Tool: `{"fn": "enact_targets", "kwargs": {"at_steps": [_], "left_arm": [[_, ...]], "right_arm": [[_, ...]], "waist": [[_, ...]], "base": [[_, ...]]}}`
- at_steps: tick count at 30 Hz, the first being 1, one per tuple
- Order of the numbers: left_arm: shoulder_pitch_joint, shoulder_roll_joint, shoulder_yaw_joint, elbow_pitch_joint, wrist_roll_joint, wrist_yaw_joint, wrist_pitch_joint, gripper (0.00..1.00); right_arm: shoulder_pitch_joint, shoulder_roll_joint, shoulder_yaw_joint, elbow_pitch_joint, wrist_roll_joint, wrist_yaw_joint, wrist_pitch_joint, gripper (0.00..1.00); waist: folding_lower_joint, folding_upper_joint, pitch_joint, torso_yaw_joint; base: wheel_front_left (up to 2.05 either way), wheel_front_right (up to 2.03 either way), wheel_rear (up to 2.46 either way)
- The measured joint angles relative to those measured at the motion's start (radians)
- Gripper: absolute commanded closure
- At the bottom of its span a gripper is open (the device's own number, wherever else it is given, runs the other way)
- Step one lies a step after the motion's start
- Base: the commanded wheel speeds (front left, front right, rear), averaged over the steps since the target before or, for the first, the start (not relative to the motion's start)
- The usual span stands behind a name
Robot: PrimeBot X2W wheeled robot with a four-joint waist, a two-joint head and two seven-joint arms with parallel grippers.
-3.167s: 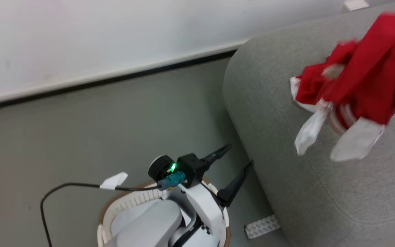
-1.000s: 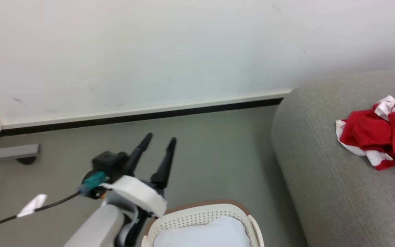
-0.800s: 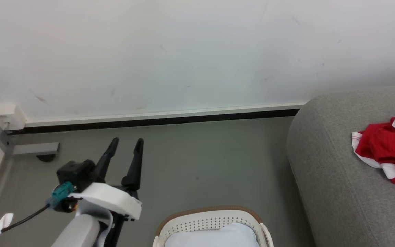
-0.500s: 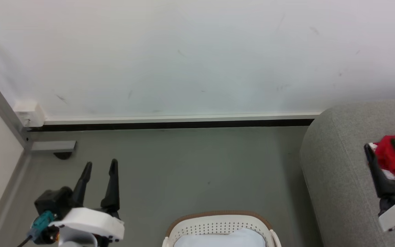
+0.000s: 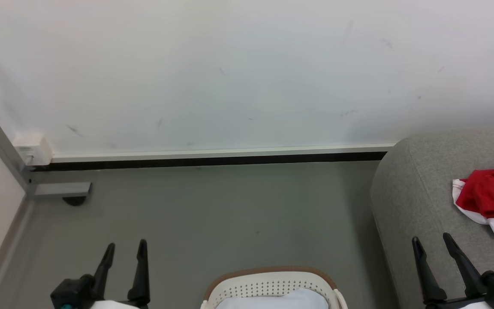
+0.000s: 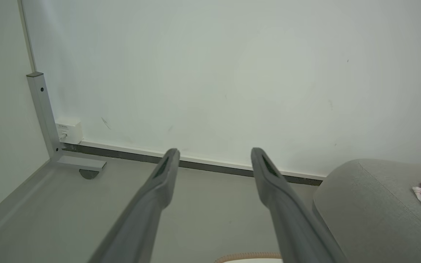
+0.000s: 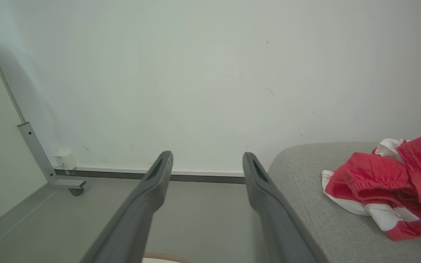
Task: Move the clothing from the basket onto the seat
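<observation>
The red clothing (image 5: 489, 204) lies heaped on the grey seat (image 5: 418, 206), right of the basket (image 5: 272, 285). The left gripper (image 5: 127, 245) and right gripper (image 5: 430, 238), either side of the basket, are spread wide and hold nothing.

the clothing (image 5: 487, 199) at 3 o'clock in the head view is bright red with white bands and trim. the seat (image 5: 414, 201) is a plain light grey weave. at 6 o'clock the basket (image 5: 268, 284) is cream-white, dotted with rows of small holes, with a tan-brown rim. the cloth (image 5: 272, 301) in it is pale blue-white. the floor (image 5: 212, 206) is dull grey-green, the wall (image 5: 230, 64) white, the skirting (image 5: 212, 159) black. the left end effector (image 5: 127, 243) and right end effector (image 5: 430, 237) are black.
</observation>
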Motion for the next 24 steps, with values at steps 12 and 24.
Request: {"fn": "enact_targets", "kwargs": {"at_steps": [12, 24], "left_arm": [[0.011, -0.042, 0.067, 0.009, 0.092, -0.053, 0.0, 0.0], [0.02, -0.053, 0.085, 0.042, 0.097, -0.073, 0.001, 1.0]], "right_arm": [[-0.001, 0.046, -0.017, -0.012, -0.054, 0.0, 0.0, 0.0], [0.012, 0.055, -0.013, 0.011, -0.057, 0.0, 0.002, 1.0]], "waist": [[0.0, 0.0, 0.008, -0.004], [0.0, 0.0, 0.008, -0.005]], "base": [[0.0, 0.0, 0.0], [0.0, 0.0, 0.0]]}}
